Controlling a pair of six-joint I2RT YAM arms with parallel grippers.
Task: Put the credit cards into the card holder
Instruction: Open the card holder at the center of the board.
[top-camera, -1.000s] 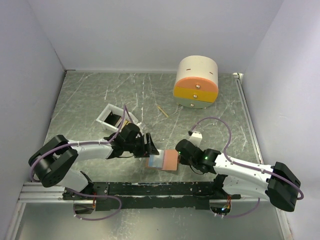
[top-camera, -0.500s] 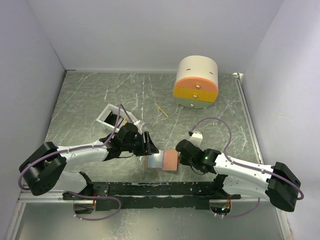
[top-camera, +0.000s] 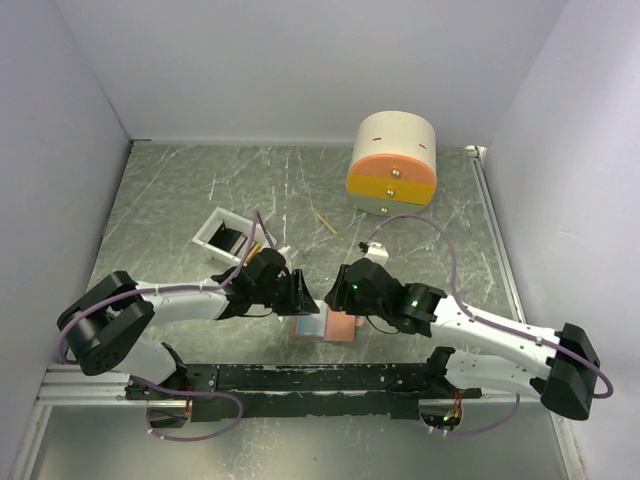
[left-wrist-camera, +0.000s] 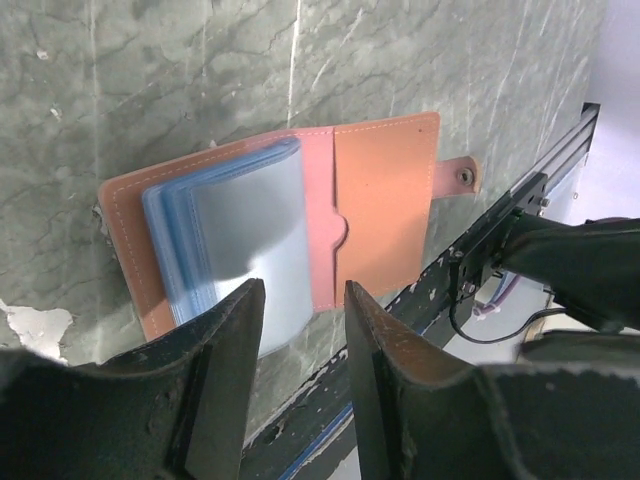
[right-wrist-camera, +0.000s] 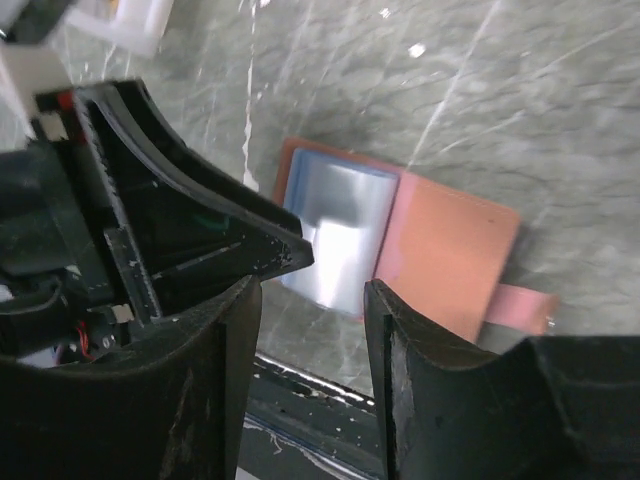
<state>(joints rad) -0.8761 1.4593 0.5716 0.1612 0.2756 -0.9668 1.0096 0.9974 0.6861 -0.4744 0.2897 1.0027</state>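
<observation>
The card holder (top-camera: 327, 325) lies opened flat on the table (top-camera: 170, 190), close to the near edge between my two arms. Its pale blue sleeves (left-wrist-camera: 240, 240) are fanned up and its snap tab (left-wrist-camera: 463, 177) points away from them. My left jaws hang released just above the sleeve side, with nothing between them. My right jaws are likewise parted and empty, hovering over the same spot from the other side. So the opening looks done, but I judge no card filed, since the sleeves appear bare. The credit cards (top-camera: 232, 240), as far as I can make out, are the dark flat shapes in the white tray (top-camera: 205, 232), well apart from the holder. Fetching and slotting them all remains.
</observation>
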